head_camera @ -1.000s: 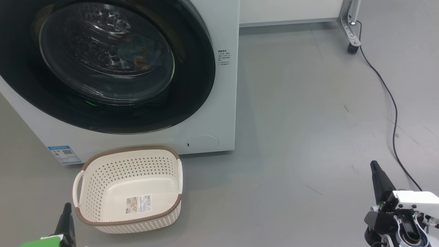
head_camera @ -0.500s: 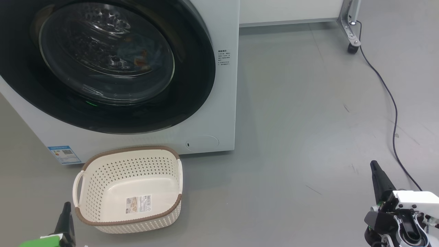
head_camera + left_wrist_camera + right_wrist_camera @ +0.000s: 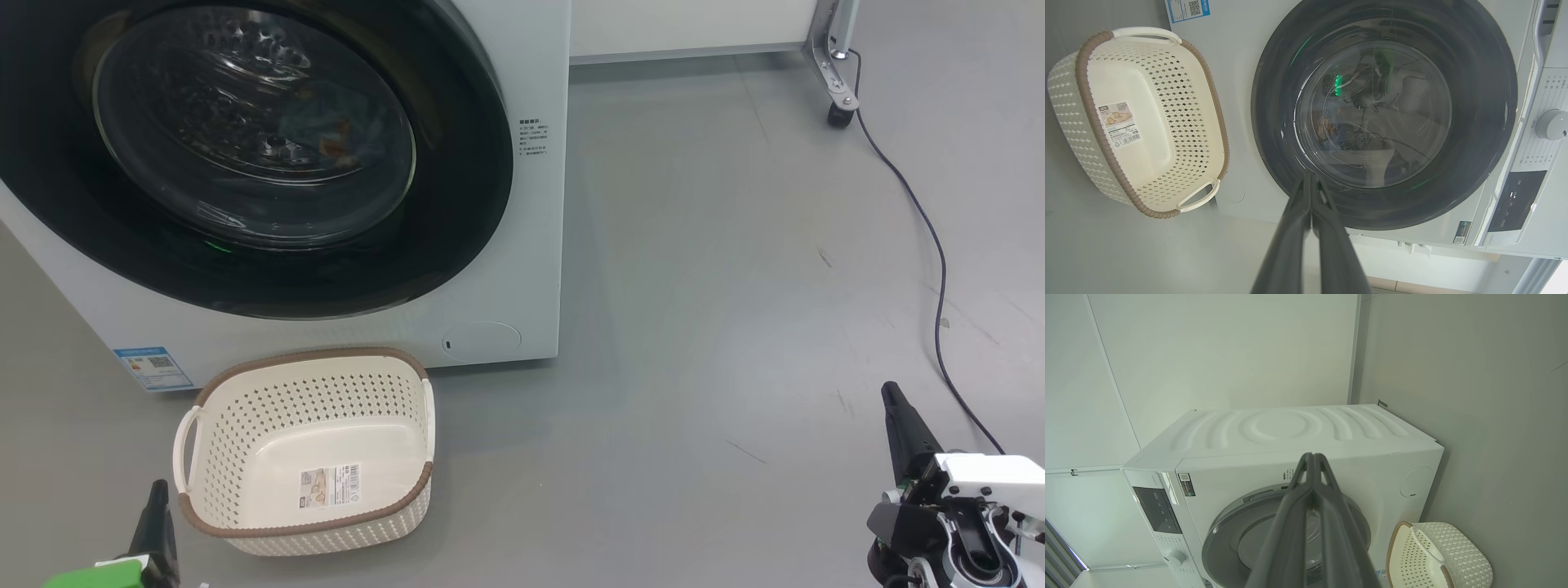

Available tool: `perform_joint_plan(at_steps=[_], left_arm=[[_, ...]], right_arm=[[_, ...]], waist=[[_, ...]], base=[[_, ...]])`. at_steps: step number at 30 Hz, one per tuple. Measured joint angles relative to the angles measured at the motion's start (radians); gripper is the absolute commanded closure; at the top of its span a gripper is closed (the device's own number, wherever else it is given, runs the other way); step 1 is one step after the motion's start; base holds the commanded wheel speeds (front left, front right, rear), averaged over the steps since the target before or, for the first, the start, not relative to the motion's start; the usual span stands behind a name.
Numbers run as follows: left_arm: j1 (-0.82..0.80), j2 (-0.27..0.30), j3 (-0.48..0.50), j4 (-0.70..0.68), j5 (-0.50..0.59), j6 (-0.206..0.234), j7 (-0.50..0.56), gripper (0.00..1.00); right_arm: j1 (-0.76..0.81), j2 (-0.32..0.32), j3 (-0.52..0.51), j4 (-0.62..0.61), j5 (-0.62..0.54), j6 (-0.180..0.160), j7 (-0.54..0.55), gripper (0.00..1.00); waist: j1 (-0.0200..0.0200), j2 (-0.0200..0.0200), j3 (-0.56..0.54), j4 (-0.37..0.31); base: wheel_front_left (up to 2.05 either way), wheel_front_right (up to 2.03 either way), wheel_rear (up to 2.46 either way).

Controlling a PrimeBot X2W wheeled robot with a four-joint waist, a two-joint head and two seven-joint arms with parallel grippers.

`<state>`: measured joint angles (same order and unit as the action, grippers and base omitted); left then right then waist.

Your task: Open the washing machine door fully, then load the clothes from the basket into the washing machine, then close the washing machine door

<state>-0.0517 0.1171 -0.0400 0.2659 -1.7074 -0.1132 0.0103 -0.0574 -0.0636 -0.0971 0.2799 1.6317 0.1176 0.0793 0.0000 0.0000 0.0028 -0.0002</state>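
Large white front-loading box-shaped washing machine (image 3: pixel 535 245) at the upper left of the head view, on a grey floor (image 3: pixel 694 327). Large round door with a wide glossy black rim and a bulging clear glass bowl (image 3: pixel 253 139) shut flush against the machine's front. Through the glass, inside the drum: light blue fabric clothes with orange-brown patches (image 3: pixel 322 131), blurred by reflections. Small cream-white perforated plastic basket with a brown woven-look rim and white side handles (image 3: pixel 310 354) on the floor just in front of the machine, below the door, with a paper label (image 3: pixel 331 482) stuck to its bottom. Small blue sticker (image 3: pixel 153 367) on the machine's lower front corner, just behind the basket. Left gripper (image 3: pixel 159 490) low at the lower left of the head view, near the basket's near corner yet apart from it, its two long dark fingers (image 3: pixel 1290 228) pressed together, clenched on nothing. Right gripper (image 3: pixel 891 396) at the lower right, well apart from machine and basket, its fingers (image 3: pixel 1290 531) likewise closed tight with nothing between them. Thin dark cable (image 3: pixel 939 269) across the floor on the right, up to a black castor (image 3: pixel 839 110) under a metal frame.
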Motion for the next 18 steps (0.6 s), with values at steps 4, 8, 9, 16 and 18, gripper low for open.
perform_joint_plan(at_steps=[4, 8, 9, 16, 18], left_arm=[[0.000, 0.000, 0.000, 0.000, 0.000, 0.000, 0.000, 1.00], [-0.001, 0.000, 0.001, 0.001, 0.000, 0.000, 0.003, 1.00], [-0.001, 0.000, 0.001, 0.001, 0.000, 0.000, 0.003, 1.00], [-0.001, -0.001, 0.002, 0.002, 0.000, -0.004, 0.003, 1.00], [-0.001, -0.001, 0.002, 0.002, 0.000, -0.004, 0.003, 1.00]], right_arm=[[0.000, 0.000, 0.000, 0.000, 0.000, 0.000, 0.000, 1.00], [0.000, 0.000, 0.000, 0.000, 0.000, 0.000, 0.000, 1.00], [0.000, 0.000, 0.000, 0.000, 0.000, 0.000, 0.000, 1.00], [0.000, 0.001, -0.001, 0.000, 0.000, 0.000, 0.000, 1.00], [0.000, 0.001, -0.001, 0.000, 0.000, 0.000, 0.000, 1.00]], waist=[[0.0000, 0.0000, 0.000, 0.000], [0.0000, 0.0000, 0.000, 0.000], [0.0000, 0.0000, 0.000, 0.000], [0.0000, 0.0000, 0.000, 0.000], [0.0000, 0.0000, 0.000, 0.000]], base=[[0.00, 0.00, 0.00], [0.00, 0.00, 0.00], [0.00, 0.00, 0.00], [0.00, 0.00, 0.00], [0.00, 0.00, 0.00]])
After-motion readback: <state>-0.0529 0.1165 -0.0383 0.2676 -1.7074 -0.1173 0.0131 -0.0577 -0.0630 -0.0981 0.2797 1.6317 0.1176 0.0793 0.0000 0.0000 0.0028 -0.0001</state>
